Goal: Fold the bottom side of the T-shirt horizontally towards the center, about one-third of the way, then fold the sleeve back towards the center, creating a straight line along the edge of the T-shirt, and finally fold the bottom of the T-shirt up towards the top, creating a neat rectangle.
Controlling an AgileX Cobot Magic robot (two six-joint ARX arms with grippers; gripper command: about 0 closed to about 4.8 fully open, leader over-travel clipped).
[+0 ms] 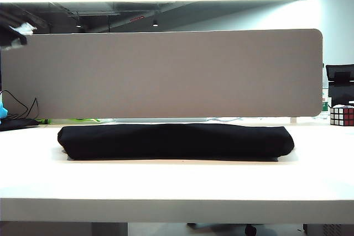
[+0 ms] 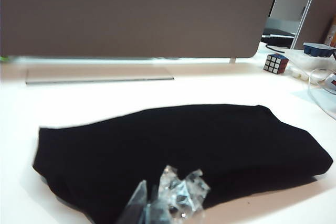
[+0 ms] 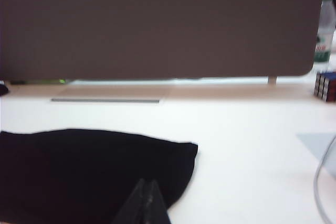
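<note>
The T-shirt [image 1: 176, 141] lies folded into a long, low black bundle across the middle of the white counter [image 1: 177, 183], just in front of the grey divider panel [image 1: 160, 73]. It reads as a compact rectangle with rounded ends, so the folding looks finished or very nearly so. That would explain why neither gripper has hold of the cloth.

The left gripper [image 2: 163, 205] hangs above the near edge of the shirt toward its left end, its tips wrapped in crinkled clear tape. The fingers sit nearly closed with only the tape between them. The right gripper [image 3: 146, 203] hovers near the shirt's right end, its 2 dark fingers closed flat against each other and empty. Only the left arm shows in the exterior view, at its left edge, so both appear to be clear of the counter's middle.

Much stays hidden. The black fabric swallows all detail: no collar, sleeve, hem or layer line can be picked out, so which edge is the bottom of the shirt cannot be told. The right wrist view is soft and dim. It cuts off the shirt's left part. Both wrist views crop the grippers at the frame edge, but the tips do not touch the cloth. A Rubik's cube [image 1: 342, 115] stands well apart at the far right of the counter.
</note>
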